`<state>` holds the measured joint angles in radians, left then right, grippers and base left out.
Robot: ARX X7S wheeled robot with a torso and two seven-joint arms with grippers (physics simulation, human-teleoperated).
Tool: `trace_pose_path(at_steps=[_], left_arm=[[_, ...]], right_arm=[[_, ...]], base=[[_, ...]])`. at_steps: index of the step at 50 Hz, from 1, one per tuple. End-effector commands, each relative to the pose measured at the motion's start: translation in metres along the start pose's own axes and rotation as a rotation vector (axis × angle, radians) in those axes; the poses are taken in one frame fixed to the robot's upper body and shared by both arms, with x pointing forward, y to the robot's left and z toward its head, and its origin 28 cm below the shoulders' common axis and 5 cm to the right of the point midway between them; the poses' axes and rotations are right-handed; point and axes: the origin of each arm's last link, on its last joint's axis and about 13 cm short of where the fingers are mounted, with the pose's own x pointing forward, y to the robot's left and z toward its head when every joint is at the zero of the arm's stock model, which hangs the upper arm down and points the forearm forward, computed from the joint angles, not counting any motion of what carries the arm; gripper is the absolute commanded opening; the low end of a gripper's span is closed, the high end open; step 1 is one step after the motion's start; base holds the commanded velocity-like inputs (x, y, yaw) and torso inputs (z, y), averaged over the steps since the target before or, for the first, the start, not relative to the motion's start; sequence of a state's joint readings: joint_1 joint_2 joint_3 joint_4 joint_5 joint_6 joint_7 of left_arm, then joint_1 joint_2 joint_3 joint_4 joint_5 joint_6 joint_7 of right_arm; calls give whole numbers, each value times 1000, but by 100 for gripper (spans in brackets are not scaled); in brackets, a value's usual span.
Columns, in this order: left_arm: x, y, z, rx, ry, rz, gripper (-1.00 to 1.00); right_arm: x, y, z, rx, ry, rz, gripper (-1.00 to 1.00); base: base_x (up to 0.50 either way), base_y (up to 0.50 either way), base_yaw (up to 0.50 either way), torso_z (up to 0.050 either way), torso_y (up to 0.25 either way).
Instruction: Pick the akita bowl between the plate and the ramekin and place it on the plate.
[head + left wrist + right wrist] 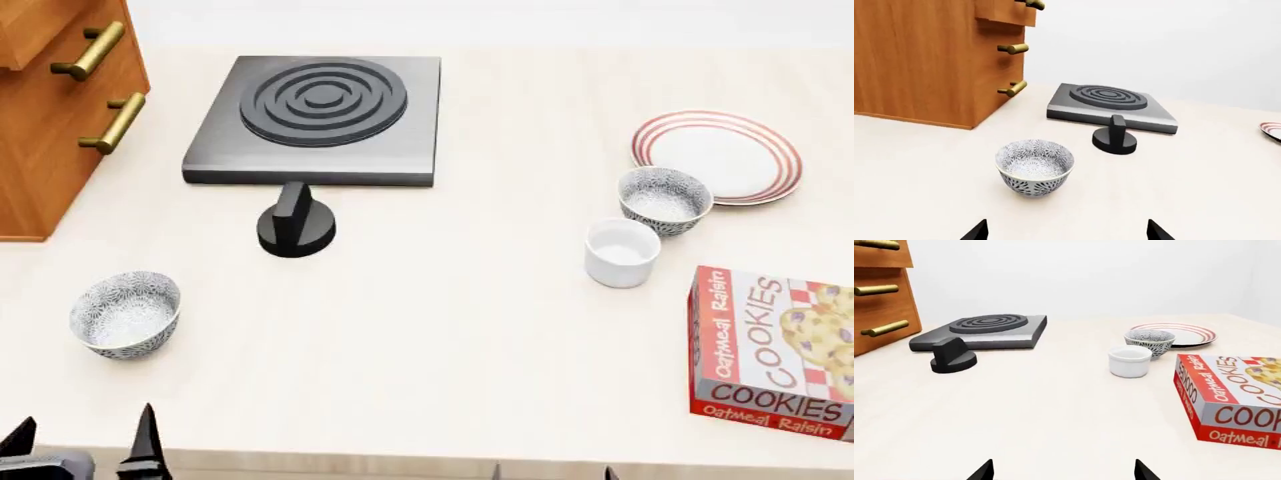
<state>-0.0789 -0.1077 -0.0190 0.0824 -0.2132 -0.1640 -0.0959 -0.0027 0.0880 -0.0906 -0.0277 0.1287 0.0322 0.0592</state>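
The akita bowl (pixel 663 199) (pixel 1149 341), speckled grey and white, stands upright between the red-ringed plate (pixel 718 156) (pixel 1174 333) and the plain white ramekin (pixel 622 252) (pixel 1129 360). It touches or nearly touches the plate's near edge. My right gripper (pixel 1063 471) (pixel 551 472) is open and empty at the table's front edge, well short of the ramekin. My left gripper (pixel 1066 231) (pixel 83 445) is open too, low at the front left, just before a second speckled bowl (pixel 1035 166) (pixel 126 313).
A black hob plate (pixel 320 118) with a black knob (pixel 295 226) in front lies at the back centre. A wooden drawer cabinet (pixel 60 110) with brass handles stands at the back left. An oatmeal cookie box (pixel 774 350) lies front right of the ramekin.
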Motion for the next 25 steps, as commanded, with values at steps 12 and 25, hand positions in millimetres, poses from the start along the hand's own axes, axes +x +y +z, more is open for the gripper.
trace_pose_path(at_steps=[12,25], left_arm=[[30,39,20,-82,-7,175,100],[35,54,16,-74,6,254,100]], right_arm=[[5,5,50,-8,-55,74,100],[6,0,83,-30,-142,69,100]], base=[[0,0,0,0,0],[0,0,0,0,0]])
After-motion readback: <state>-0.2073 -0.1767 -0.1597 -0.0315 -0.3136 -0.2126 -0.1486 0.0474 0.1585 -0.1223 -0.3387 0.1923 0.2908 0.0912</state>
